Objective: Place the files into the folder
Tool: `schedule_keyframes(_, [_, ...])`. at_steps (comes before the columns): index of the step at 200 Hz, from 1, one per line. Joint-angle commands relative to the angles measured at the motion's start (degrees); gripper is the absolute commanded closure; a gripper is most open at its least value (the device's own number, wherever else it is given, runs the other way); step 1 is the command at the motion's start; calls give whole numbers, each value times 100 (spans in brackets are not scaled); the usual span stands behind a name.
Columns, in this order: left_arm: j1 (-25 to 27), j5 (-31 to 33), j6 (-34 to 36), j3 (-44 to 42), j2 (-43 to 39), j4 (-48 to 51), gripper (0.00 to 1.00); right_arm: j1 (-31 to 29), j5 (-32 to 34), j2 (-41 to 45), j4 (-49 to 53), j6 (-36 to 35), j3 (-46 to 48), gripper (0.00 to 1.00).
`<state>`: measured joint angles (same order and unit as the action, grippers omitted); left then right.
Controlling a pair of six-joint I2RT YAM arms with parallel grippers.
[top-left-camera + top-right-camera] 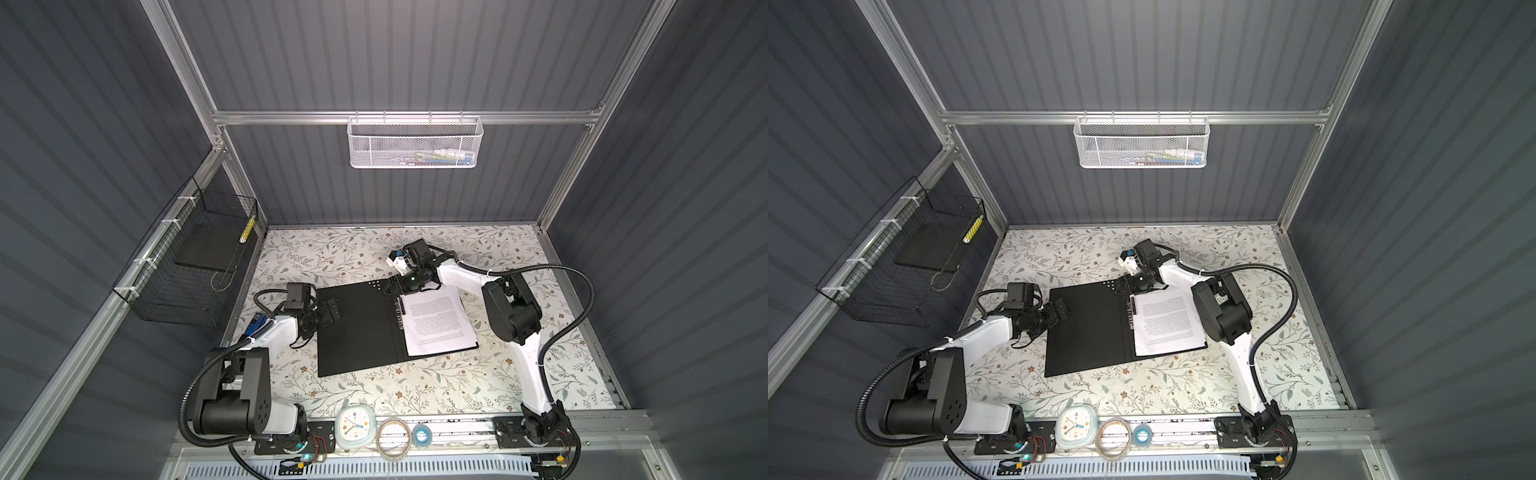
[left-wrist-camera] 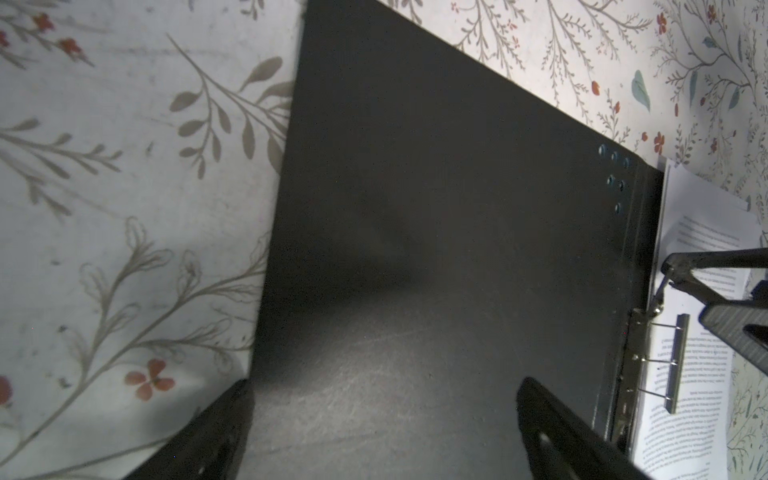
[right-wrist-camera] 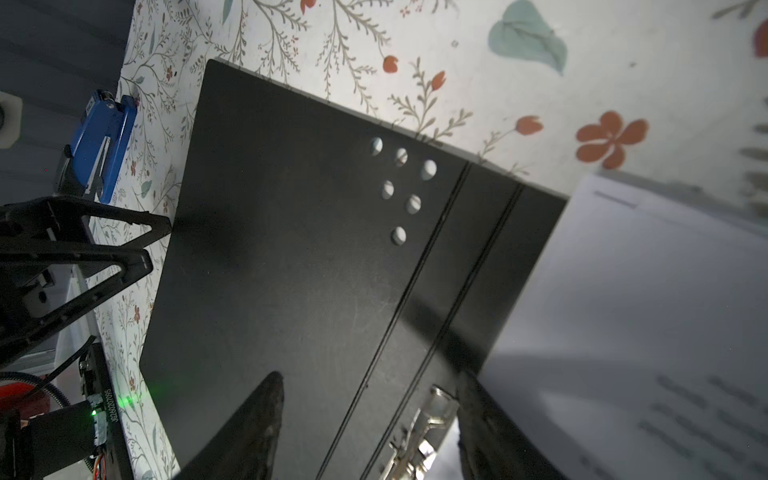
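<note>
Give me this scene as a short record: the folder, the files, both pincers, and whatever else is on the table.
folder: open flat, black inside facing up
files: lying on the folder's right half, beside the metal rings; threaded or not, cannot tell
left pincer: open, over the folder's left cover, holding nothing
right pincer: open, over the spine at the folder's far end
stapler: blue, on the table left of the folder
front edge: clock, tape roll
</note>
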<state>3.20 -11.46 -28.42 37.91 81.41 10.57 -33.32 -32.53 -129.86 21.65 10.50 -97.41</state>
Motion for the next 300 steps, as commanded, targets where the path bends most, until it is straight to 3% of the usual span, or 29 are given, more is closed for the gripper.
schedule_keyframes(1, [-48,-54,131,-100,137,158,1,-23,-215,-137,243,-102,-144,34])
schedule_keyframes(150, [-48,-123,39,-122,79,110,0,-25,-1117,131,94,-151,16,34])
schedule_keyframes(257, [-48,-191,-31,-140,137,-12,0,-61,-1240,858,-484,-137,839,36])
schedule_keyframes(300, [-48,-229,116,-16,92,110,1,-75,-965,1400,-377,-187,1265,43])
